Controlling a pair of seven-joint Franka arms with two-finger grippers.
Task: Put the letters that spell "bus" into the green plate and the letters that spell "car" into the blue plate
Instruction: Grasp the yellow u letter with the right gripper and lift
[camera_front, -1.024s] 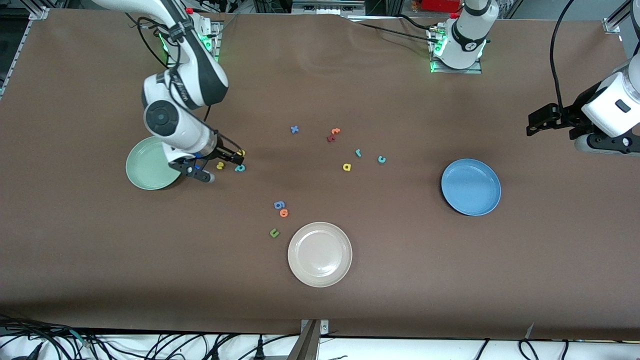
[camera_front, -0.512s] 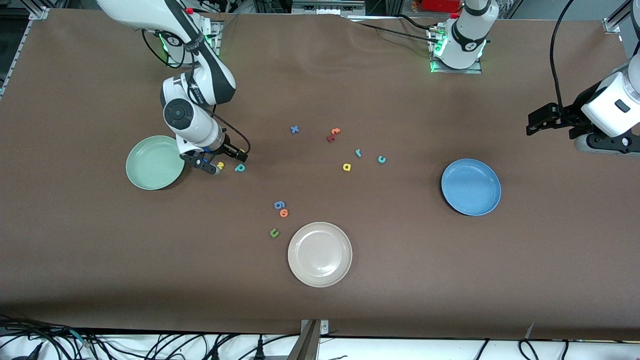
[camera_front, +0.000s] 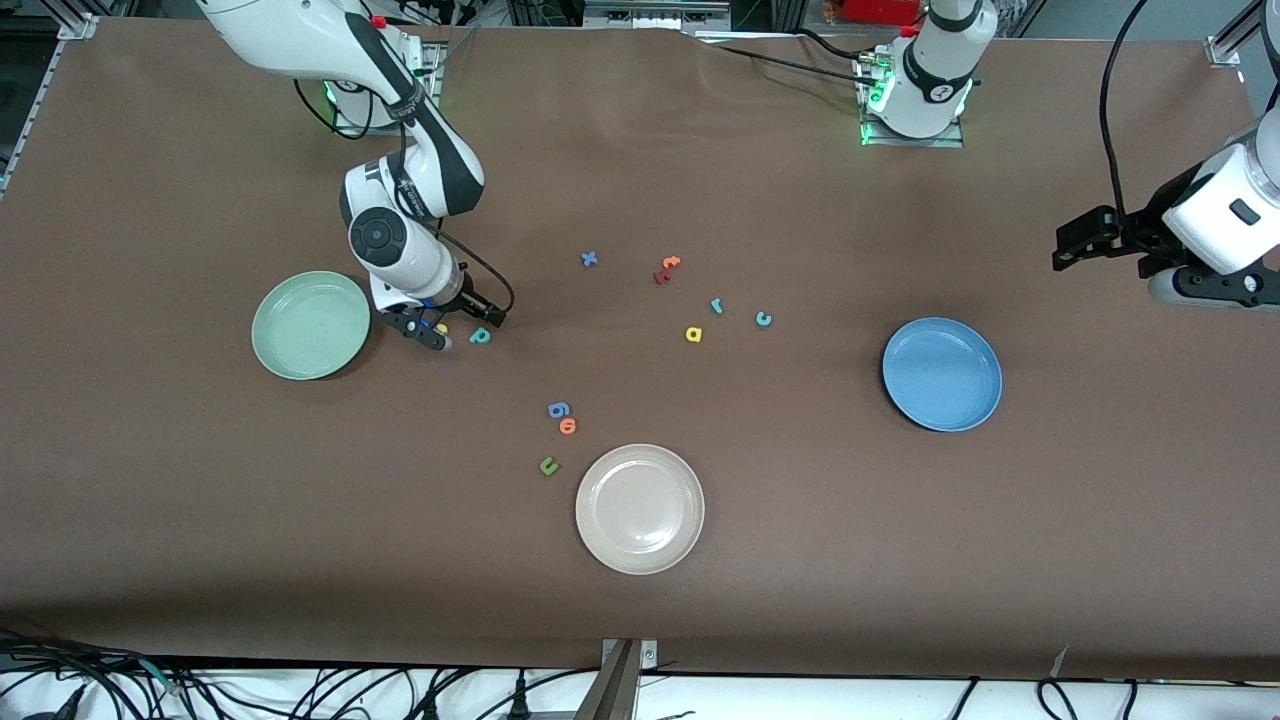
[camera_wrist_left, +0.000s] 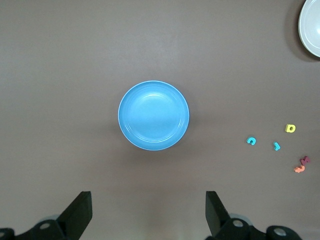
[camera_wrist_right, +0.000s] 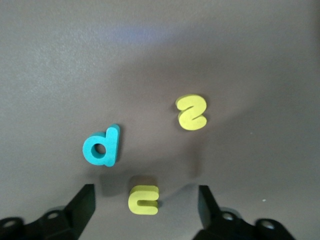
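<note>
**No letters sorted yet; right end effector straddles the yellow "u"**

The green plate (camera_front: 310, 325) sits toward the right arm's end of the counter (camera_front: 200, 520), with nothing in it. Just beside it, the right end effector (camera_front: 465, 330) is low over the "bus" letters. Its fingers are spread and released, with the yellow "u" (camera_wrist_right: 144, 200) lying between them, untouched. The yellow "s" (camera_wrist_right: 191, 112) and the teal "b" (camera_wrist_right: 102, 146) lie close by on the counter.

Mid-counter are a blue "x" (camera_front: 589, 259), an orange "t" (camera_front: 671, 262) and a dark red letter (camera_front: 661, 276). Nearer the front camera lie a blue letter (camera_front: 558, 409), an orange "o" (camera_front: 568, 426), a dark green "u" (camera_front: 548, 465) and a beige plate (camera_front: 640, 510).

The yellow "a" (camera_front: 693, 334), teal "r" (camera_front: 716, 305) and teal "c" (camera_front: 763, 319) lie loose between the middle and the blue plate (camera_front: 942, 374), which holds nothing. The left arm waits at its end of the counter, its end effector (camera_wrist_left: 147, 202) wide apart and holding nothing.
</note>
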